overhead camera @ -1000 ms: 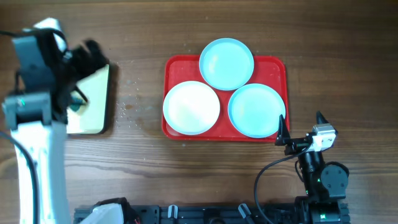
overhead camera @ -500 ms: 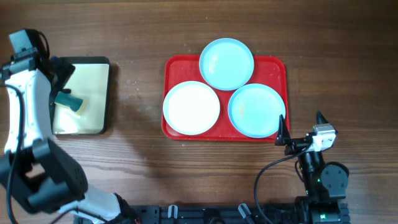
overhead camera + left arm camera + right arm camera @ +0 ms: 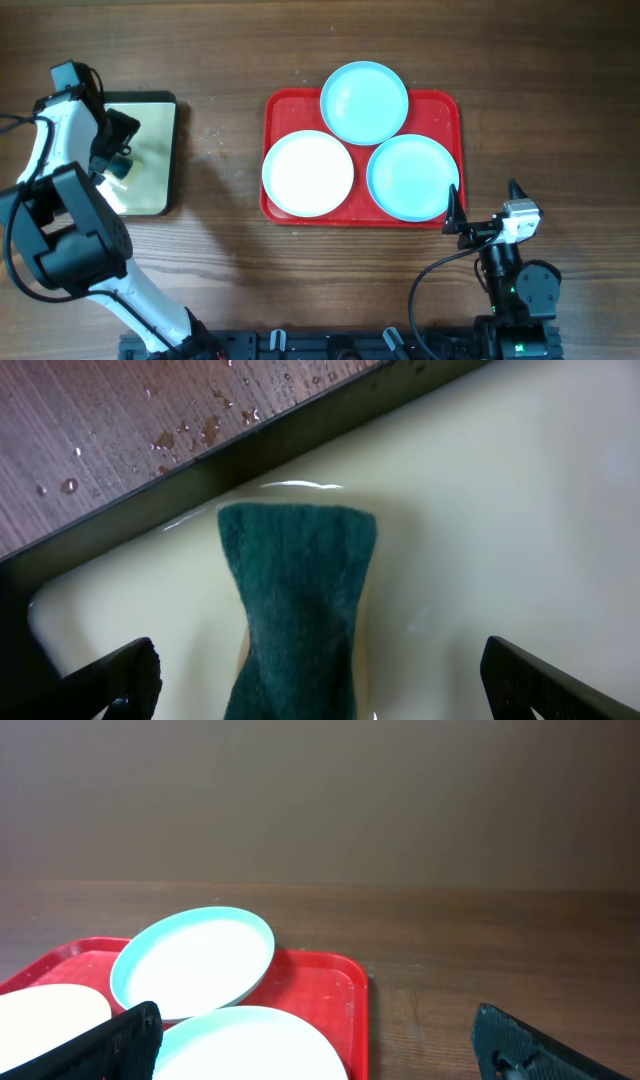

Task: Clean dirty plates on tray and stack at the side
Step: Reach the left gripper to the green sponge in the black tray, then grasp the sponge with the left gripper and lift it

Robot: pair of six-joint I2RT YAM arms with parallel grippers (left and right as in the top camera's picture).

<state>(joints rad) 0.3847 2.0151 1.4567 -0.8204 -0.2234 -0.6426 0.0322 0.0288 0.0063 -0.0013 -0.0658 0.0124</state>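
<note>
White-and-black left arm [image 3: 47,140], black right arm [image 3: 520,285] with looping cable [image 3: 414,290].

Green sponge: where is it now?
Overhead, far left: the sponge lies in the small cream tray, beneath the open left end effector.

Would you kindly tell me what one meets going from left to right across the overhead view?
dark-rimmed tray → white plate → far light blue plate → near light blue plate → right tool

Soft, even overhead light falls on the brown wooden tabletop [image 3: 230,270]; shadows are faint. A white glare streak lies on the cream floor of the small dark-rimmed tray [image 3: 500,510] in the left wrist view. The right wrist background is dim.
</note>
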